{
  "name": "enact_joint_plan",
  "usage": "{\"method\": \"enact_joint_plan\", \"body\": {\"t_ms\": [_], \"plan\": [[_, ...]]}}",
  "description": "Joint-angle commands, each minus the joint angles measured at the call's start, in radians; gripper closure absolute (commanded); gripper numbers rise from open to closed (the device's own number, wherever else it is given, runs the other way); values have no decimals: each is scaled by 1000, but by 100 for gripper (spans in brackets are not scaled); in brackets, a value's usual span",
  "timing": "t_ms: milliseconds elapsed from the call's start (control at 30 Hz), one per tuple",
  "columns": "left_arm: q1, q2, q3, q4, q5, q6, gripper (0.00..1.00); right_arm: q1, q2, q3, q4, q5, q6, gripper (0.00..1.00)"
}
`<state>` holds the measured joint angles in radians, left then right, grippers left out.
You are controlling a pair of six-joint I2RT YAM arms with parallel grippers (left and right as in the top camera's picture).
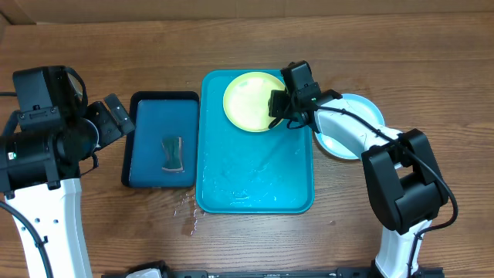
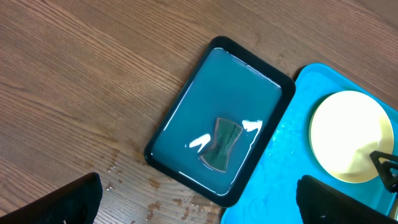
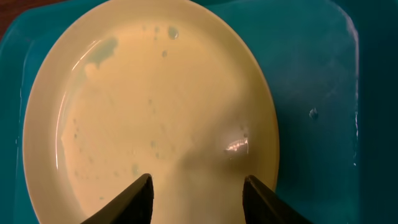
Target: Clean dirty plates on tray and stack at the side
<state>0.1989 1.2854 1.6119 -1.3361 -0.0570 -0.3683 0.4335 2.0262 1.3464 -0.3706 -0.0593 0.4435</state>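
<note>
A lime-green rimmed plate (image 1: 248,100) lies at the far end of the turquoise tray (image 1: 255,170). My right gripper (image 1: 281,106) is open and hovers over the plate's right edge. In the right wrist view the plate (image 3: 149,106) fills the frame, pale with small greenish specks, with the open fingers (image 3: 196,193) above it and holding nothing. A light-blue rimmed plate (image 1: 369,110) lies on the table right of the tray, partly under my right arm. A third plate is not in view. My left gripper (image 1: 116,120) is open and empty.
A smaller dark-blue tray (image 1: 147,174) left of the turquoise one holds water and a dark sponge-like piece (image 1: 173,152). The left wrist view shows it (image 2: 222,144) too, with open fingers (image 2: 199,205). Water drops (image 1: 189,212) lie on the wood.
</note>
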Motion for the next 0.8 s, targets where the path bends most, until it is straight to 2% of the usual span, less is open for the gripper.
{"method": "enact_joint_plan", "body": {"t_ms": [0, 333, 767], "plan": [[4, 4, 6, 2, -2, -21, 0, -3, -50, 26, -20, 14, 7, 53], [4, 4, 6, 2, -2, -21, 0, -3, -19, 12, -50, 40, 24, 51], [4, 4, 6, 2, -2, -21, 0, -3, -143, 32, -64, 33, 48, 52]]}}
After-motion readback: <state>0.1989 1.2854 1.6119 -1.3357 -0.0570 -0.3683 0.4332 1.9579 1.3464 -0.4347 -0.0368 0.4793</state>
